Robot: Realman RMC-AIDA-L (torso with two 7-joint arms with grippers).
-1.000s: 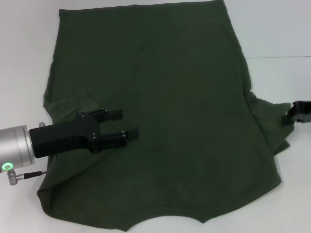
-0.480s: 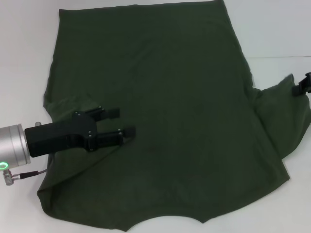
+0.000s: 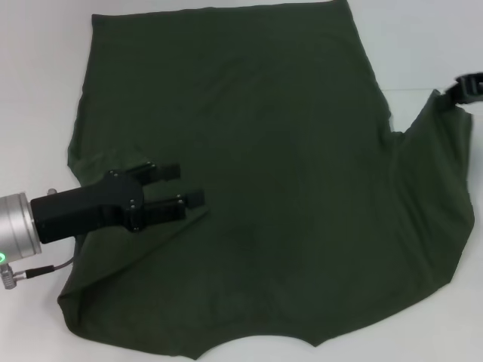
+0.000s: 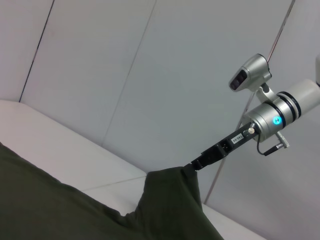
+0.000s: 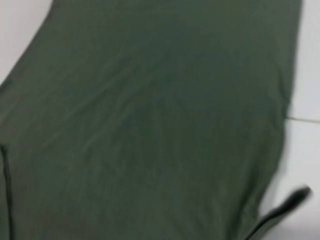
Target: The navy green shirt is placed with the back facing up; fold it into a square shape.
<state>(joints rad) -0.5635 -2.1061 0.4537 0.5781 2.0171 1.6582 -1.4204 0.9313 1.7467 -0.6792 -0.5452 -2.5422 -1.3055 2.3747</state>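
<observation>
The navy green shirt (image 3: 256,166) lies spread flat on the white table, plain side up, with its hem toward the far edge. My left gripper (image 3: 183,185) hovers open over the shirt's left sleeve area, nothing between its fingers. At the right edge, my right gripper (image 3: 466,85) is shut on the right sleeve and holds it lifted off the table. In the left wrist view the right gripper (image 4: 198,163) pinches a raised peak of the shirt (image 4: 170,200). The shirt's cloth (image 5: 150,115) and some white table show in the right wrist view.
The white table (image 3: 38,90) shows bare at the left, at the far right corner and along the near edge. A pale panelled wall (image 4: 125,75) stands behind the right arm in the left wrist view.
My right gripper has lifted the right sleeve and carried it toward the far side, stretching the sleeve out. The left gripper has drawn back slightly to the left, still open.
</observation>
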